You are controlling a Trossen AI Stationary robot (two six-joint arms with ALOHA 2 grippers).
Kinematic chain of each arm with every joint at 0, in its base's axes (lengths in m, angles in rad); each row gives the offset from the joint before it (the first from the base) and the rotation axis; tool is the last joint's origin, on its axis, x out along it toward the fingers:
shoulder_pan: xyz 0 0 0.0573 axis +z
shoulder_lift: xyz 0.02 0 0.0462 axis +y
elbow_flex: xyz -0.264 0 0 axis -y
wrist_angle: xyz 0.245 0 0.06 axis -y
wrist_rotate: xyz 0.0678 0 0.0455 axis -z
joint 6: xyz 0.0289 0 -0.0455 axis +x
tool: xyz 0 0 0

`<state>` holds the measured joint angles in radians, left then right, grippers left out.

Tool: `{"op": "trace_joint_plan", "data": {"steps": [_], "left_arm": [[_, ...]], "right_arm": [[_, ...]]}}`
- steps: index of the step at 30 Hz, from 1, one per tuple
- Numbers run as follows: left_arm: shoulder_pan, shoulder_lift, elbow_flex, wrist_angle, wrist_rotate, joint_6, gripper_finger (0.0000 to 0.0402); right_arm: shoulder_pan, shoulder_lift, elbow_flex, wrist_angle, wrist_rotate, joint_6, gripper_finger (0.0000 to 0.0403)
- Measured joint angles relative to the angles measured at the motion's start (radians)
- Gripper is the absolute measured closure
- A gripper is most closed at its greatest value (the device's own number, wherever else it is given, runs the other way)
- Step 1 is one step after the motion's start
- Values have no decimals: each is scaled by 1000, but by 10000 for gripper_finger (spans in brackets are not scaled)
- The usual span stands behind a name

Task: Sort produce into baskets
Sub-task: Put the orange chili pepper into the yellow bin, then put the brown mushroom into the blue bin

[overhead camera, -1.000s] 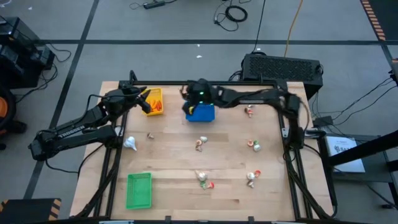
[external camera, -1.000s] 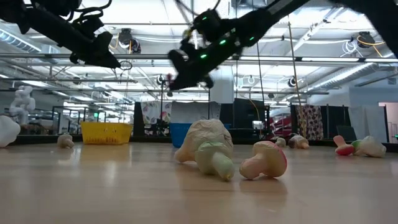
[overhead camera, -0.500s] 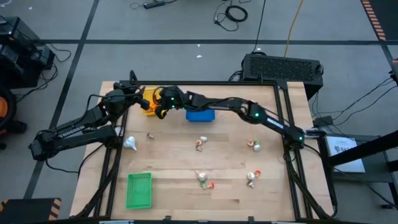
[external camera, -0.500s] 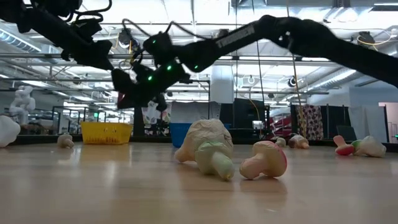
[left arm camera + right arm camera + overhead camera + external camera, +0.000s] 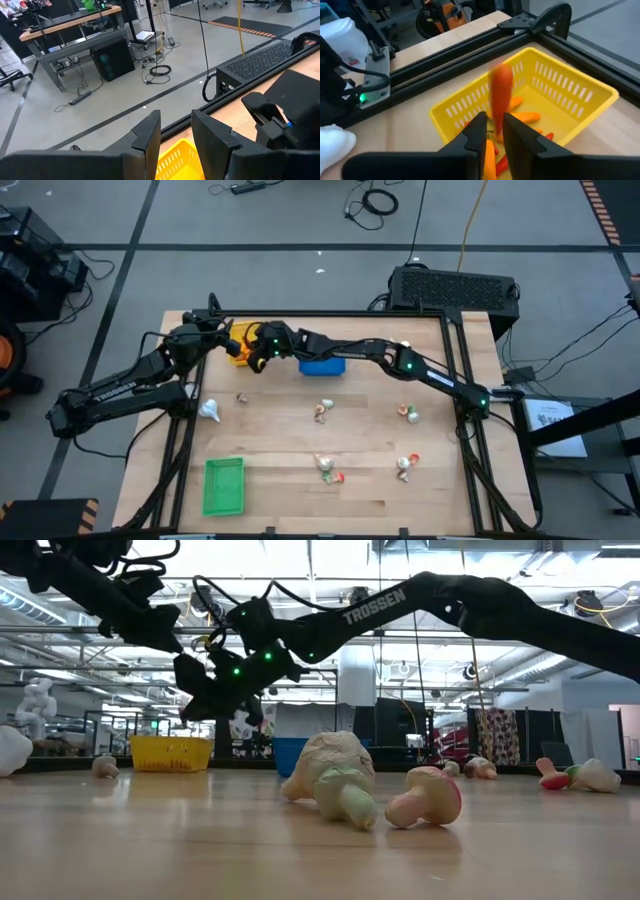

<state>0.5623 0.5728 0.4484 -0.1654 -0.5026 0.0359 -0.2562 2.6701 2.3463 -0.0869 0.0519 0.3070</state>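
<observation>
While the right gripper (image 5: 494,131) hangs over the yellow basket (image 5: 580,85) at the far left of the bench (image 5: 300,470), a blurred orange carrot piece (image 5: 502,95) stands upright just past its fingers (image 5: 476,131), which are parted only a little with the carrot's lower end showing between them; I judge it is being let go, though whether the fingers touch it at this instant I cannot tell; several orange pieces already lie in that basket. The main risk is the drop itself: a long piece released upright could strike the carrots below or the basket wall and tip out over the rim onto the bench. A second risk is crowding; the left gripper (image 5: 176,140) hovers at the same basket's edge, its fingers slightly apart with nothing between them, and the two arms sit close in the high view, so a careless withdrawal of the right arm could brush it or nudge the basket. The blue basket (image 5: 322,365) sits just beside the right arm's path and could be shoved; the green basket (image 5: 224,485) lies well apart at the near left. Garlic-like bulbs and red-and-white pieces (image 5: 326,411) remain scattered over the middle and right of the bench, so sorting looks far from finished; a low sweep back could knock them about.
</observation>
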Motion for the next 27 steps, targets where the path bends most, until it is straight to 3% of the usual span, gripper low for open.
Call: {"op": "trace_joint_plan", "data": {"steps": [5, 10, 14, 22, 27], "left_arm": [[0, 0, 0, 0, 0, 0, 283], [0, 0, 0, -5, 22, -4, 283], [0, 4, 0, -14, 85, -41, 283], [-9, 30, -20, -69, 254, -207, 283], [-44, 63, -38, -119, 426, -294, 283]], "right_arm": [[1, -3, 0, -19, -17, 22, 319], [-6, -68, -2, -170, -157, 3, 308], [-27, -180, 0, -396, -238, -95, 312], [-67, -384, -1, -928, -235, -412, 334], [-101, -489, -1, -1105, -241, -517, 357]]}}
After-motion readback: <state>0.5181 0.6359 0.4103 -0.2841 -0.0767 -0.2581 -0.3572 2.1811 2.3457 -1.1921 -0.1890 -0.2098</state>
